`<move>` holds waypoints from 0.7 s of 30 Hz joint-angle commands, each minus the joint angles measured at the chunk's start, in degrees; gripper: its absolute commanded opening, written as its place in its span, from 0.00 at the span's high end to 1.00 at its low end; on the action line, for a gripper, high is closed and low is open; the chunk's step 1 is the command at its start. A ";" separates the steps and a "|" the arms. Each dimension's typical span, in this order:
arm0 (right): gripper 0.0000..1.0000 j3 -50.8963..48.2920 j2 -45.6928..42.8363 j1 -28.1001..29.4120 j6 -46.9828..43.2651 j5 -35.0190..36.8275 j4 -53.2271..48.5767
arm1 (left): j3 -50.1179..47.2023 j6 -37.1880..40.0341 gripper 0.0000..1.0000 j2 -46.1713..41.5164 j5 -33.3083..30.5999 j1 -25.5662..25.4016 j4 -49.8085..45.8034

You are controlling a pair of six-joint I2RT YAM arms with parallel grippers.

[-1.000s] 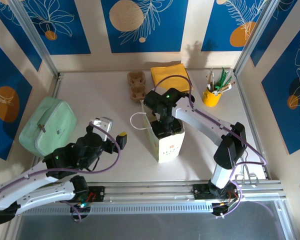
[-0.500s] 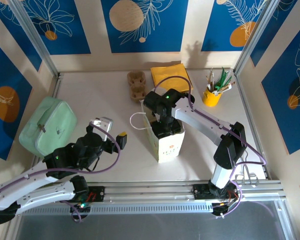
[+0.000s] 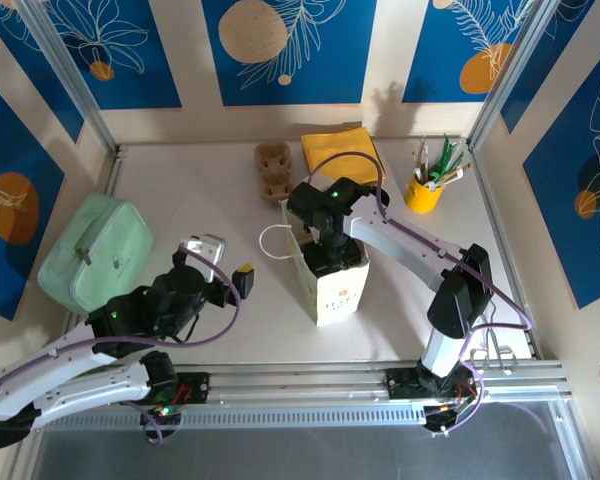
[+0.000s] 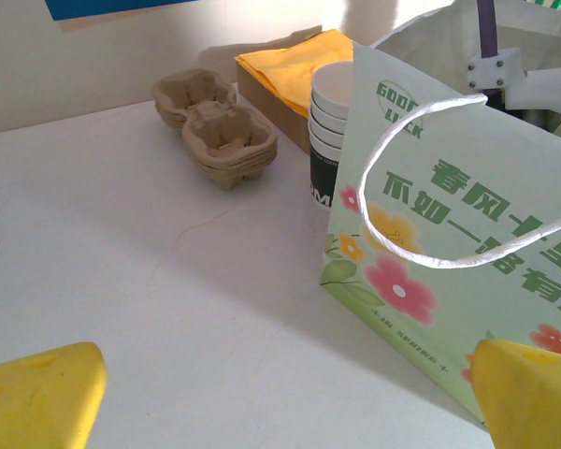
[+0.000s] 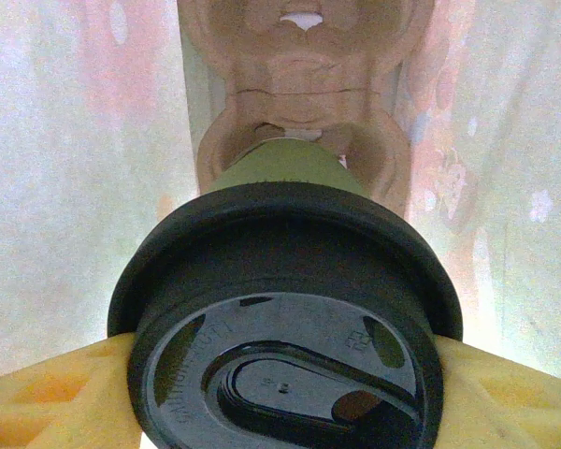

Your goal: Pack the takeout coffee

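Looking down from the top camera, I have the right tool point(image 3: 330, 252) sunk into the mouth of the paper bag point(image 3: 340, 298), which stands upright near the middle of the counter point(image 3: 180, 190). The left tool point(image 3: 228, 262) hangs to the bag's left, apart from it, so the right arm is the one on the job.

On the left wrist camera the left tool is spread wide, its yellow fingertips point(image 4: 37, 393) at the two bottom corners with nothing held between them. The bag's flowered side wall is just ahead. Behind the bag sit a stack of lidless cups point(image 4: 335, 103) and some nested cardboard trays point(image 4: 215, 126).

On the right wrist camera the right tool pinches the coffee cup point(image 5: 280, 168) by its black lid point(image 5: 290, 365), one yellow finger on each flank. The cup is inside the bag, upright. Its long axis runs straight down from the tool toward a cardboard cup tray point(image 5: 299, 84) on the bag's floor. Its base lines up with one socket, though I cannot tell whether it is seated. I judge the coming move to be a straight descent. Sideways drift could snag the socket's rim.
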 commanded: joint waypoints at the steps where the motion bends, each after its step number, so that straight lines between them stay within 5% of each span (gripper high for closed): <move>1: 0.34 -0.54 -1.18 -0.33 0.61 -0.39 -1.14 | -0.07 -0.54 0.01 -0.42 -1.09 0.55 2.00; 21: 0.34 -1.12 -0.64 -1.04 0.05 -0.64 -0.79 | 0.39 -0.27 0.01 0.51 -1.01 0.65 2.10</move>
